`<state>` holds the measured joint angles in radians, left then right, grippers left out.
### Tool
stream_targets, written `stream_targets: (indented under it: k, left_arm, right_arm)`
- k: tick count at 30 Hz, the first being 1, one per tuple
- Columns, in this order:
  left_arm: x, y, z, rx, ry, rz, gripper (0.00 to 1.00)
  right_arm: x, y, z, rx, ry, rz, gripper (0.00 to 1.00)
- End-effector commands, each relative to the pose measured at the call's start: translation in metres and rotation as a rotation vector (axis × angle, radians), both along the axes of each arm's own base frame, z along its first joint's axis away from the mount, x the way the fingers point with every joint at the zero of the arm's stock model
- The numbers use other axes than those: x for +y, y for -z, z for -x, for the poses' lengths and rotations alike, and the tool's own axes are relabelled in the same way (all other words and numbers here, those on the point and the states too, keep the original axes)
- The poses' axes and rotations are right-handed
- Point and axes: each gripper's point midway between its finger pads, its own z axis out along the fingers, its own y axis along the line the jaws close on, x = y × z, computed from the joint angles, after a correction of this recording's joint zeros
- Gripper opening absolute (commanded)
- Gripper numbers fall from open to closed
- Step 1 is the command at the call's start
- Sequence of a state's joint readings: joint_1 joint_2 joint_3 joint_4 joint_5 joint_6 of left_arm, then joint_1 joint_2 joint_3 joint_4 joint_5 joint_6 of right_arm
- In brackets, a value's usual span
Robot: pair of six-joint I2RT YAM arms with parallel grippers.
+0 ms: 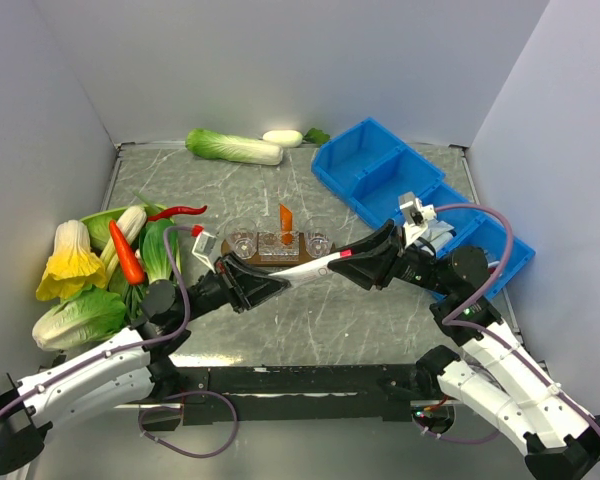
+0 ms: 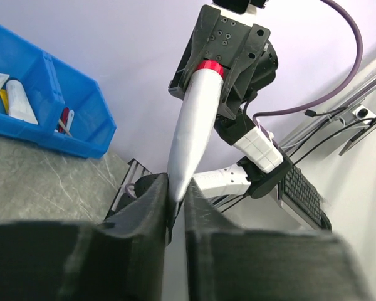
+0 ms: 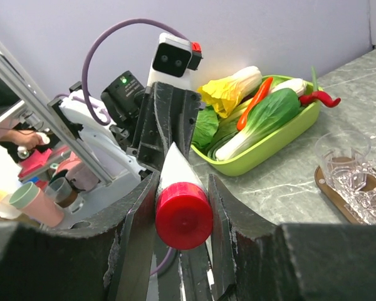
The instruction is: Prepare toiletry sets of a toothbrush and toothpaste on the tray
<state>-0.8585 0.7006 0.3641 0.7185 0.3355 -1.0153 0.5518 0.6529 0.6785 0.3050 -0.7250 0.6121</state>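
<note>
Counter: you are working in the air over the near middle of the grey marbled counter (image 1: 380,320).
Tray: the dark-brown wooden tray (image 3: 332,194) lies just beyond, carrying clear cups.
Right gripper (image 3: 183,188): clamped on the red-capped end of the white plastic tube (image 2: 194,125).
Left gripper (image 2: 175,194): pinched on the tube's flat tail.
Orange toothpaste (image 1: 286,218): upright at the tray's middle; I see no toothbrush.
Handover: test the thin tail pinch before you open the right gripper, then draw back along the tube.
</note>
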Motion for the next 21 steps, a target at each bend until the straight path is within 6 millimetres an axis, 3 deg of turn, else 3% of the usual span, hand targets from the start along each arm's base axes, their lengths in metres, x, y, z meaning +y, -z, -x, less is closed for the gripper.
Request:
stream_targets:
  k: [1,5,9,11,12,17,21]
  left_arm:
    - [0.003,-0.018,0.005,-0.040,0.016,0.045,0.06]
    - [0.005,-0.016,0.003,-0.056,-0.013,0.040,0.01]
    - [0.011,-0.016,-0.007,-0.077,-0.092,0.017,0.01]
    - [0.011,-0.009,-0.010,-0.066,-0.112,-0.040,0.01]
    - [0.013,-0.019,-0.012,-0.110,-0.135,-0.058,0.01]
    - [0.020,-0.019,-0.031,-0.102,-0.244,-0.253,0.01]
    - [0.028,-0.026,-0.041,-0.117,-0.305,-0.348,0.01]
  right_arm:
    - [-0.003,-0.011,0.001,-0.058,0.018,-0.032,0.00]
    - [-0.006,-0.008,-0.007,-0.041,0.069,-0.023,0.04]
    - [-0.010,-0.002,-0.017,-0.011,0.134,-0.001,0.27]
    - [-0.014,0.003,-0.026,0.018,0.195,0.020,0.39]
    - [-0.016,0.005,-0.028,0.026,0.211,0.027,0.46]
    - [-0.034,0.008,-0.040,0.038,0.351,0.055,0.79]
    - [-0.052,0.007,-0.041,0.030,0.444,0.086,0.92]
